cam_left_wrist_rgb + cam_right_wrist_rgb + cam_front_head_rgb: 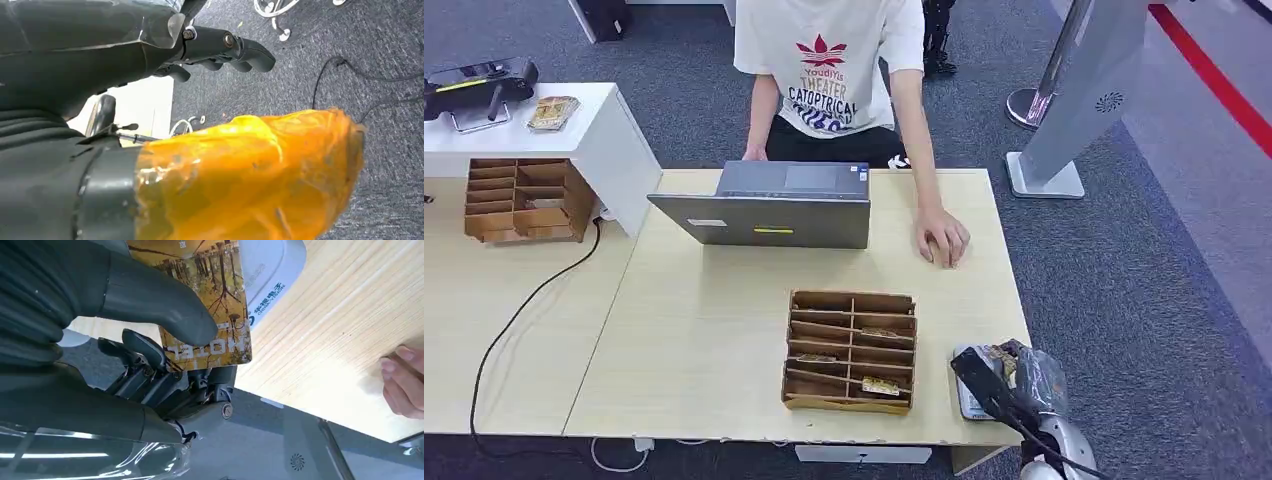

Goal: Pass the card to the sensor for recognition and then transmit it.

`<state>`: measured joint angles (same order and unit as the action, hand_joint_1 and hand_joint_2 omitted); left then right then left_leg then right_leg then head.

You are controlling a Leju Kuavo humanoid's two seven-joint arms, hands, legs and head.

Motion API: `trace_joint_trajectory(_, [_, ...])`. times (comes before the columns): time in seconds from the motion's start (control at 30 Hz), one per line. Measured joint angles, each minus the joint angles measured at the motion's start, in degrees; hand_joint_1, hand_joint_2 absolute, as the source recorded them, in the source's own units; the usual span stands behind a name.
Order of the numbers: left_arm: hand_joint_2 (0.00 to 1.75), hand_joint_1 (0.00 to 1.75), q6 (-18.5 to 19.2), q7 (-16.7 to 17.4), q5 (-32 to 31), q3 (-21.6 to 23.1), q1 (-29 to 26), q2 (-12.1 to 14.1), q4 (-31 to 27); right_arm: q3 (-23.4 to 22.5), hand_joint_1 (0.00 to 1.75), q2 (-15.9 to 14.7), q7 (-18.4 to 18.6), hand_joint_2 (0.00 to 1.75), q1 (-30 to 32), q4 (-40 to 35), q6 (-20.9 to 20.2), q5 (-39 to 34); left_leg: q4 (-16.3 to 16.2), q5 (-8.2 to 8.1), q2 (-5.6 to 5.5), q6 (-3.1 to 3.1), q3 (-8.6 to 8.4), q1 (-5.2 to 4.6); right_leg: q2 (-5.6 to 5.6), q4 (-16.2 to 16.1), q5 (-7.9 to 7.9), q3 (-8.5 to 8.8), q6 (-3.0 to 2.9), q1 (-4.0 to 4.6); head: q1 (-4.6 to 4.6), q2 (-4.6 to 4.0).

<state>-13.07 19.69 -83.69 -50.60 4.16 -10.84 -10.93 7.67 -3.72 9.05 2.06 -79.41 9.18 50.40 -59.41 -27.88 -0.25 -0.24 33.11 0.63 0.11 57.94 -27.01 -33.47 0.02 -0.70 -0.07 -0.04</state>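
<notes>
1. Pinched between the thick grey thumb and dark fingers of the right hand (165, 355), the yellow-brown card printed with bare trees (210, 300) is seen close up in the right wrist view, held just over the white rounded card sensor (270, 270) on the pale wooden desk (340, 325).
2. From the head view, that right hand (1014, 375) sits at the desk's near right corner, over the sensor (969, 395); the card itself is too small to make out there.
3. Just left of it stands a brown cardboard sorting tray (851, 350) with cards in some slots.
4. Beyond it a grey laptop (769, 205) faces a person in a white T-shirt (829, 60), whose hand (942, 240) rests on the desk.
5. The left hand (220, 47), in its own wrist view, hangs over grey carpet with fingers loosely curled, holding nothing.
</notes>
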Motion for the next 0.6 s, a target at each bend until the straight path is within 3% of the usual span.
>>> trace_joint_trajectory(0.6, [0.0, 0.0, 0.04, -0.09, -0.09, 0.0, 0.0, 0.0, 0.0, 0.0, 1.75, 0.0, 0.17, 1.75, -0.09, 0.04, -0.17, 0.85, 0.0, 0.0, 0.0, 0.0, 0.0, 0.0, 0.0, 0.0, 0.0, 0.01, 0.0, 0.0, 0.0, 0.0])
